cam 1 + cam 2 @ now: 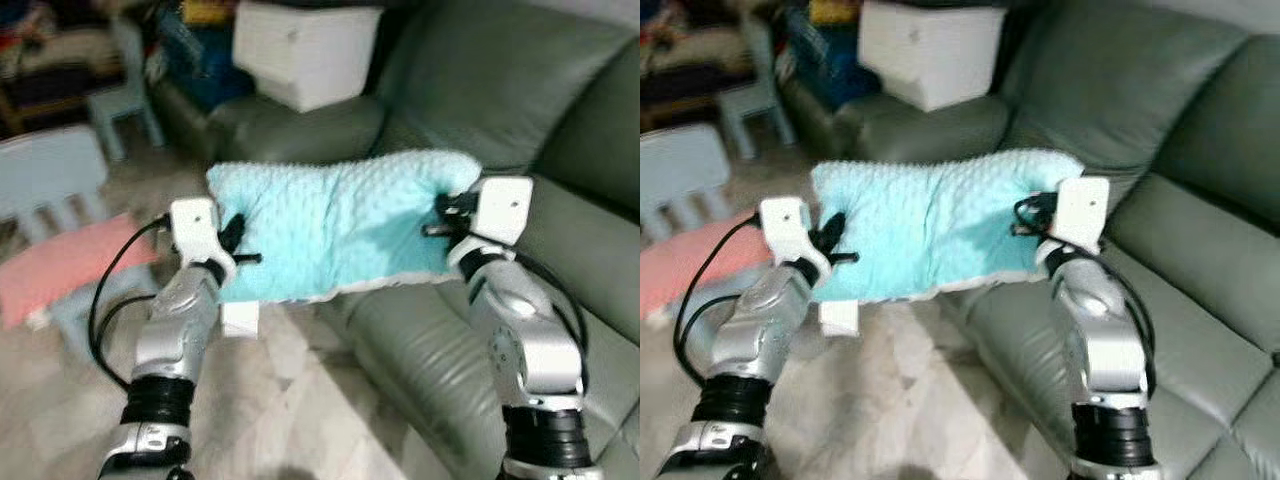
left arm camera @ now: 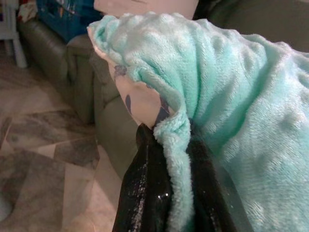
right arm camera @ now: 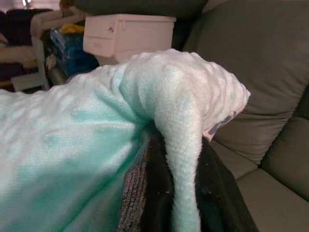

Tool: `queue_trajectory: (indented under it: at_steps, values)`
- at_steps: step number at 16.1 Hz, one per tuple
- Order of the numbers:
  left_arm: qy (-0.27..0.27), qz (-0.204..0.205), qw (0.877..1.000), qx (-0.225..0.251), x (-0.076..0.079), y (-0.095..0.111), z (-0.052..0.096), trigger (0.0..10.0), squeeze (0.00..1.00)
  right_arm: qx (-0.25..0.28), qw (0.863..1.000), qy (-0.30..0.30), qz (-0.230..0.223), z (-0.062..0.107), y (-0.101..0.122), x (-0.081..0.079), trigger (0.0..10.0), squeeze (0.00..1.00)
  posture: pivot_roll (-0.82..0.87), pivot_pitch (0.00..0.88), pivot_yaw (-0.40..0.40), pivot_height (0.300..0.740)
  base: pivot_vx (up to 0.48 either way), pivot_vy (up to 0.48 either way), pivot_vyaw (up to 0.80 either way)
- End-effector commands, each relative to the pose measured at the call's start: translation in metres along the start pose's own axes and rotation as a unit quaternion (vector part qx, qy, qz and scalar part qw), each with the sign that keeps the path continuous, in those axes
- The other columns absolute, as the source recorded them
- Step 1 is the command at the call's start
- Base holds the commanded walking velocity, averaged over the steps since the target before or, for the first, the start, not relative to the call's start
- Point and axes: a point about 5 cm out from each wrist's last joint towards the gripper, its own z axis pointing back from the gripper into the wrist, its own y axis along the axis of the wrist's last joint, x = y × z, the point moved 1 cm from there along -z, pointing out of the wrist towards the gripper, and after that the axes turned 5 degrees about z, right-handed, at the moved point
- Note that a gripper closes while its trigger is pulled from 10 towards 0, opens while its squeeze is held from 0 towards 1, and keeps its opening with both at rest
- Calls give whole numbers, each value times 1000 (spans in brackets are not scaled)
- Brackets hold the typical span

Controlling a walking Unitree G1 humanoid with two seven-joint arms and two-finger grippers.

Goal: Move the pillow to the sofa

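Observation:
A fluffy turquoise pillow hangs in the air between my two arms, over the front edge of the grey-green leather sofa. My left gripper is shut on the pillow's left end, and its black fingers pinch a fold of the plush. At the pillow's right end my right gripper is shut as well, with a ridge of the fabric squeezed between its fingers. The pillow sags a little in the middle.
A white storage box rests on the sofa's far armrest. To the left stand a pale blue child's chair, a light blue stool and a pink cushion on the chair's seat. The sofa seat lies below and to the right.

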Motion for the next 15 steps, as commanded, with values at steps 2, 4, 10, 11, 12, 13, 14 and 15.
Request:
queue_trajectory:
  at_steps: [2, 4, 10, 11, 12, 13, 14, 15]
  values:
    - [-12, 1, 1000, 4, 7, 3, -2, 10000, 0, 6, 1000, -9, 2, 0, 5, 5, 10000, 0, -121, 0, 28, 740, 0, 0, -769]
    - [-11, 2, 1000, 3, 7, 3, -2, 10000, 0, 5, 1000, -10, 2, 0, 4, 6, 10000, 0, -121, 0, 28, 740, 0, 0, -769]
    - [-7, 2, 1000, -2, 5, 1, -2, 10000, 0, 4, 1000, -12, 3, 0, 4, 6, 10000, 0, -123, 0, 25, 740, 0, 0, -769]
    - [-7, 2, 1000, -2, 5, 1, -2, 10000, 0, 3, 1000, -12, 4, 0, 4, 6, 10000, 0, -123, 0, 25, 740, 0, 0, -769]
    - [-7, 2, 1000, -3, 5, 1, -2, 10000, 0, 3, 1000, -12, 4, 0, 4, 7, 10000, 0, -124, 0, 26, 740, 0, 0, -769]
    - [-4, 8, 1000, -5, 5, 1, -2, 10000, 0, 3, 1000, -13, 4, 0, 4, 7, 10000, 0, -124, 0, 25, 740, 0, 0, -769]
    - [-1, 11, 1000, -6, 4, 0, -2, 10000, 0, 3, 1000, -13, 4, -1, 4, 7, 10000, 0, -124, 0, 25, 740, 0, 0, -769]
    - [-1, 20, 1000, -10, 4, 0, -2, 10000, 0, 3, 1000, -14, 4, -1, 4, 7, 10000, 0, -124, 0, 25, 740, 0, 0, -769]
